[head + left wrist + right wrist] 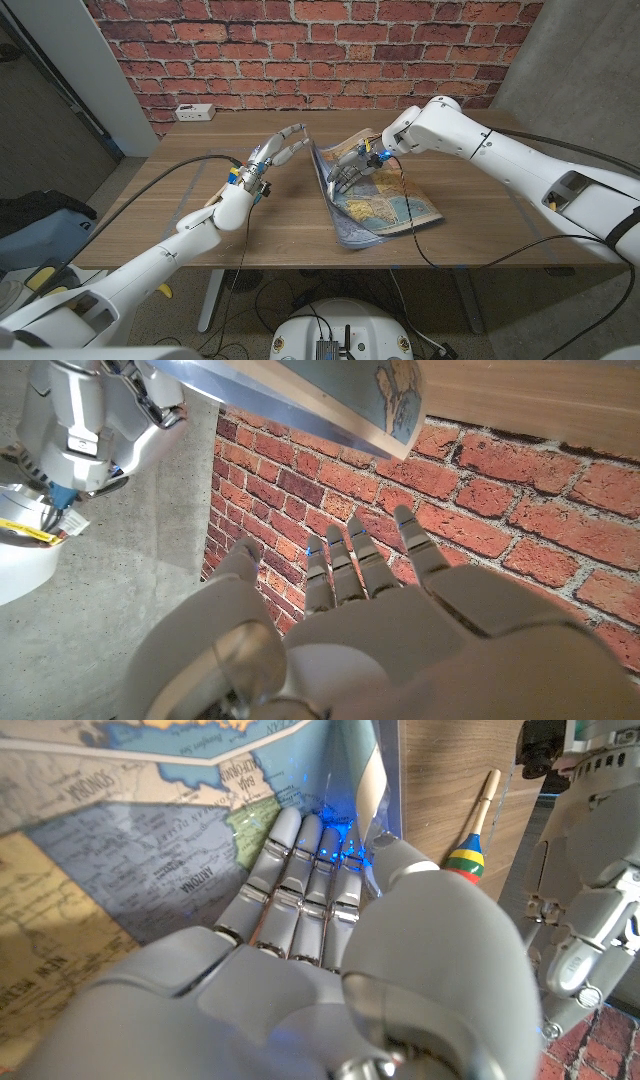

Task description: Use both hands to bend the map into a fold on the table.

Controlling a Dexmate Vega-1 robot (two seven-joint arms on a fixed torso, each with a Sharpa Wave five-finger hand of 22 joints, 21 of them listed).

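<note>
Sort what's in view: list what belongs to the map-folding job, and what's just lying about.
For the job:
map
left hand
right hand
table

Lying about:
wooden stick with striped end
white power strip

- The head view looks down from above and behind both arms, taking in the left hand (pixel 272 152) and the right hand (pixel 348 172) well below it.
- The left wrist view sits close behind the left hand (pixel 380 610), facing past its fingers.
- The right wrist view sits close behind the right hand (pixel 310 920), facing the map (pixel 130 840), as the head view does (pixel 385 205).
</note>
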